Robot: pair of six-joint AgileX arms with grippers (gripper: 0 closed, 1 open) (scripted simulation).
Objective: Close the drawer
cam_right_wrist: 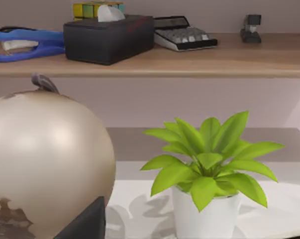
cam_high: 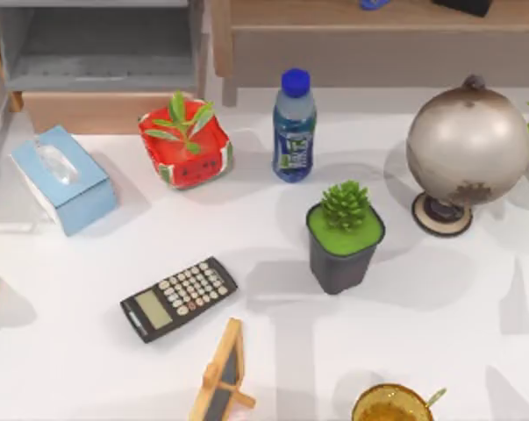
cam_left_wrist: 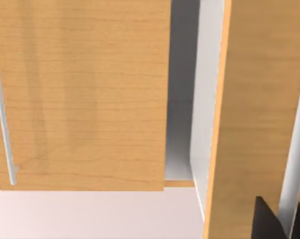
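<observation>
The drawer (cam_high: 97, 110) stands pulled out at the table's far left edge, almost wholly out of the top view, with only its pale handle showing there. In the left wrist view a wood panel (cam_left_wrist: 85, 94) with a thin silver handle (cam_left_wrist: 3, 109) is very close. Beside it is a second wood panel (cam_left_wrist: 254, 99) carrying a pale bar (cam_left_wrist: 299, 149). A grey-white gap lies between the two panels. A dark part of my left gripper (cam_left_wrist: 266, 221) sits right by that pale bar. A dark edge of my right gripper (cam_right_wrist: 85, 224) shows beside the globe (cam_right_wrist: 40, 159).
On the table stand a blue tissue box (cam_high: 62, 180), a red planter (cam_high: 185, 145), a water bottle (cam_high: 294, 127), a dark potted succulent (cam_high: 345, 237), a globe (cam_high: 466, 145), a calculator (cam_high: 178, 298), a small wooden easel (cam_high: 225, 373) and a cup (cam_high: 391, 405). A shelf (cam_high: 378, 35) runs along the back right.
</observation>
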